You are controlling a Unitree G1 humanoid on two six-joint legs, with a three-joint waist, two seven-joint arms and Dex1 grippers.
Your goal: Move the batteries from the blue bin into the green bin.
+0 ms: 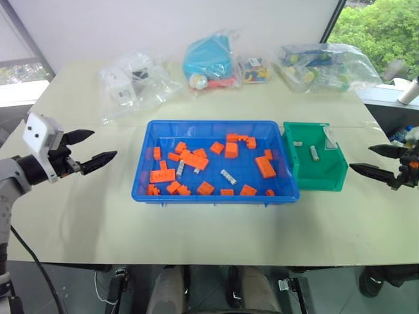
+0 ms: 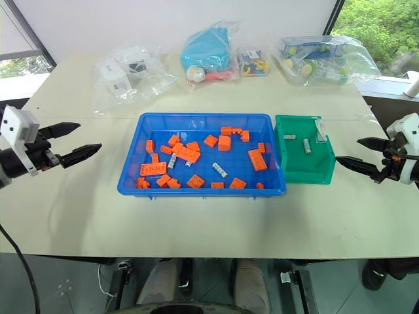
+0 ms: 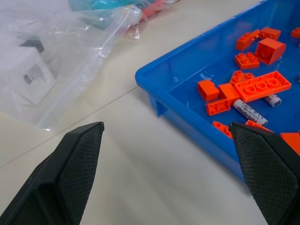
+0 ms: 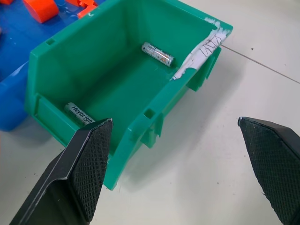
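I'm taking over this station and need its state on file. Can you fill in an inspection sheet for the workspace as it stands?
Surface: pale beige table, bare in front of the bins.
Job's things: shallow bright blue plastic bin holds orange plastic building blocks and three small silver-grey cylinder batteries; smaller green plastic bin beside it, on the robot's right, holds two batteries.
Clutter: clear plastic bags along the far edge, one holding a teal item.
Grippers: left gripper and right gripper hover outside the bins, fingers open, empty.
Cables: black cable below the left arm.
Surroundings: white wall, windows with greenery.
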